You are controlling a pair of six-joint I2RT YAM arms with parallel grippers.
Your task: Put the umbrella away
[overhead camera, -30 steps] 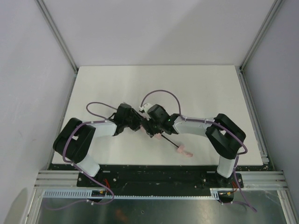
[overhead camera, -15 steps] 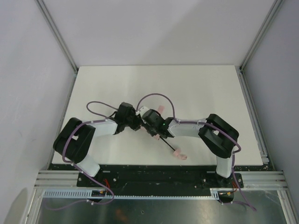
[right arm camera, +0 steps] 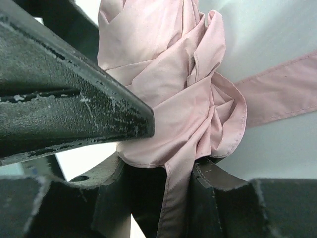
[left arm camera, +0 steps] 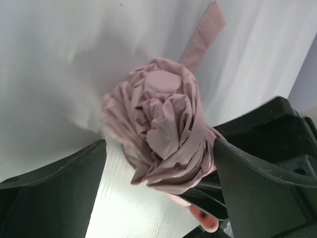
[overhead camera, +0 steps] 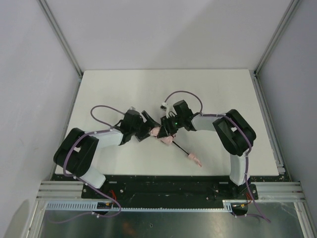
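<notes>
The umbrella [overhead camera: 161, 134] lies folded near the table's front middle, a crumpled pale pink bundle. Its thin black shaft [overhead camera: 181, 149] runs toward the front right and ends in the pink handle [overhead camera: 195, 159]. My left gripper [overhead camera: 147, 125] comes at the bundle from the left. In the left wrist view the bundle [left arm camera: 161, 126] sits between wide open jaws [left arm camera: 159, 148], leaning on the right finger [left arm camera: 262, 178] with a gap to the left finger [left arm camera: 54, 193]. My right gripper [overhead camera: 166, 129] is shut on the fabric [right arm camera: 168, 74], which is pinched between both fingers [right arm camera: 74, 99].
A flat pink closing strap [left arm camera: 203, 37] trails from the bundle across the white table [overhead camera: 163, 89]; it also shows in the right wrist view [right arm camera: 282, 94]. Grey walls with aluminium posts [overhead camera: 60, 35] enclose the table. Purple cables [overhead camera: 185, 95] loop over both wrists.
The left jaws have opened wide off the fabric. The right wrist has turned, gripping the bundle anew. The handle has slid slightly to the right.
</notes>
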